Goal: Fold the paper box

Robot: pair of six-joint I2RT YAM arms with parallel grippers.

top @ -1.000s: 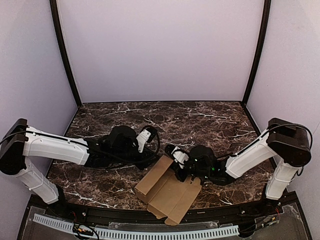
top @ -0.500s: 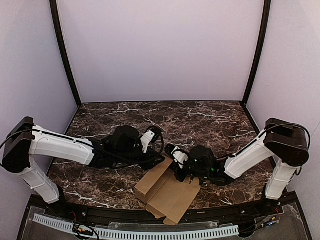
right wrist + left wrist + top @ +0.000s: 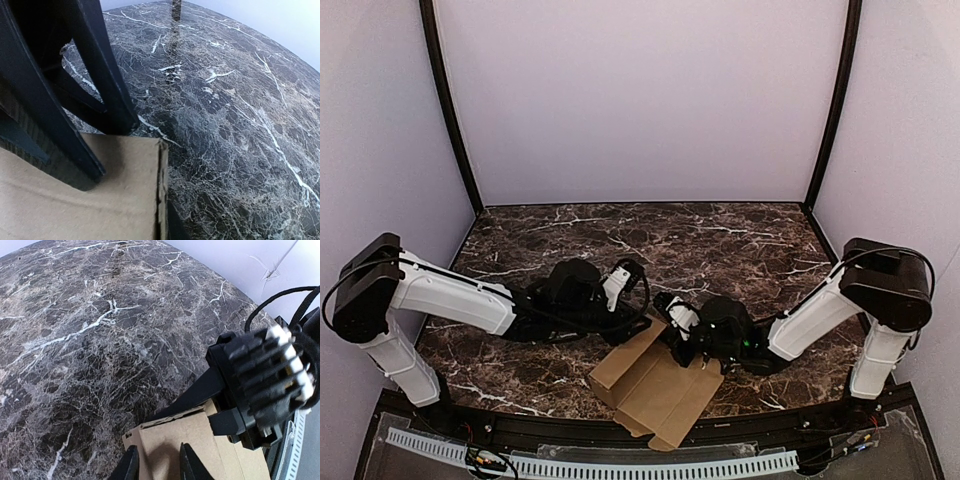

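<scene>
The paper box (image 3: 655, 388) is a plain brown cardboard piece lying near the front edge, its left wall folded up. My left gripper (image 3: 638, 322) is partly closed at the box's far corner. In the left wrist view its gripper (image 3: 159, 466) has both tips over the raised flap (image 3: 172, 437). My right gripper (image 3: 680, 342) sits at the box's far right edge. In the right wrist view its gripper (image 3: 164, 222) pinches the cardboard's folded edge (image 3: 161, 190); one finger (image 3: 176, 231) shows and the other is hidden behind the cardboard.
The dark marble table (image 3: 650, 240) runs back to lilac walls with black corner posts. The two wrists are close together over the box; the right gripper body (image 3: 262, 385) fills the right of the left wrist view. A perforated white rail (image 3: 580, 465) runs along the front.
My left gripper has slid right, from beside the box's far left wall to over its far corner. The right gripper and the box have barely moved.
</scene>
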